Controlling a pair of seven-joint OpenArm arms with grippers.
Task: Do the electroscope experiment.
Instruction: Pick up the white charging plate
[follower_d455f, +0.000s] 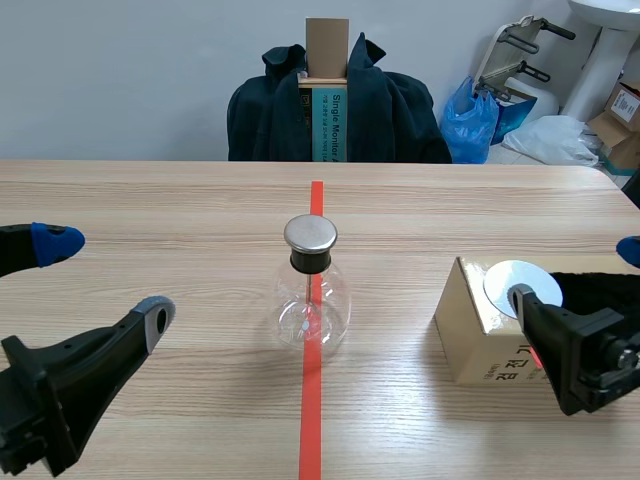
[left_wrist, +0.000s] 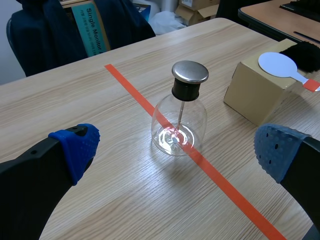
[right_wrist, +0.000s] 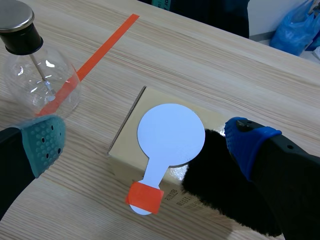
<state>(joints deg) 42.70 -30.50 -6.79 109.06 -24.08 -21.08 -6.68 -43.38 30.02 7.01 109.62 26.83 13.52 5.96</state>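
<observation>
A clear glass electroscope flask (follower_d455f: 311, 295) (left_wrist: 179, 122) (right_wrist: 36, 80) with a metal cap stands on the red tape line at the table's middle. A cardboard box (follower_d455f: 470, 335) (left_wrist: 250, 95) (right_wrist: 129, 131) sits to the right. On it lie a white round paddle (follower_d455f: 522, 283) (left_wrist: 278, 64) (right_wrist: 171, 134) with a red-taped handle and a black fur cloth (follower_d455f: 595, 285) (left_wrist: 306, 50) (right_wrist: 220, 182). My right gripper (follower_d455f: 575, 275) (right_wrist: 147, 142) hangs open over the box, with its fingers on either side of the paddle. My left gripper (follower_d455f: 105, 278) (left_wrist: 177, 150) is open at the left, short of the flask, holding nothing.
Beyond the table's far edge stands a chair draped with a dark jacket (follower_d455f: 385, 110), holding a teal box (follower_d455f: 328, 122). A blue plastic bag (follower_d455f: 478, 120) and cartons lie at the back right. Another desk (left_wrist: 280, 15) shows beyond the box.
</observation>
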